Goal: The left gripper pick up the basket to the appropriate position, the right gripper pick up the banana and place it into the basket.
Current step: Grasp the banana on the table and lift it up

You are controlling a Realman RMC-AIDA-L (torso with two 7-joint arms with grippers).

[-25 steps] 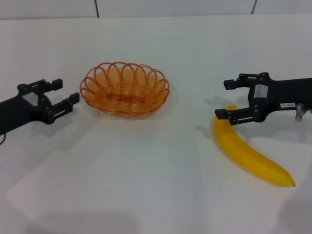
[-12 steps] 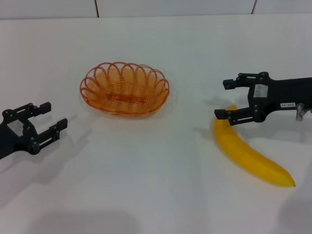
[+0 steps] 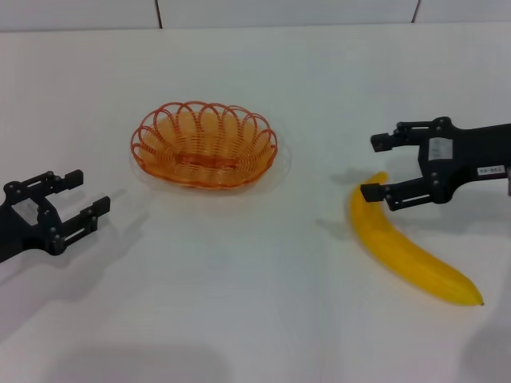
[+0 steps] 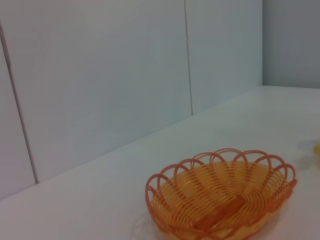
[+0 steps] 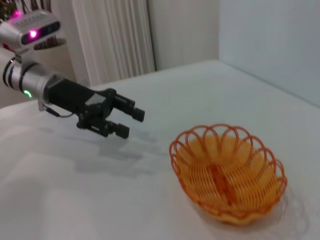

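Observation:
The orange wire basket (image 3: pixel 204 144) stands on the white table, left of centre; it also shows in the left wrist view (image 4: pixel 220 200) and the right wrist view (image 5: pixel 227 175). It is empty. My left gripper (image 3: pixel 89 193) is open and empty, down to the left of the basket and apart from it; the right wrist view shows it too (image 5: pixel 132 124). The yellow banana (image 3: pixel 407 251) lies on the table at the right. My right gripper (image 3: pixel 371 167) is open and empty, over the banana's far tip, its near finger close by that tip.
The white table (image 3: pixel 255 319) spreads bare between basket and banana. A panelled white wall (image 3: pixel 287 12) runs along the table's back edge. A pale curtain (image 5: pixel 112 35) hangs beyond the left arm in the right wrist view.
My left gripper has drawn back from the basket's side, down and to the left, still open. My right gripper has shifted slightly right and up by the banana's tip.

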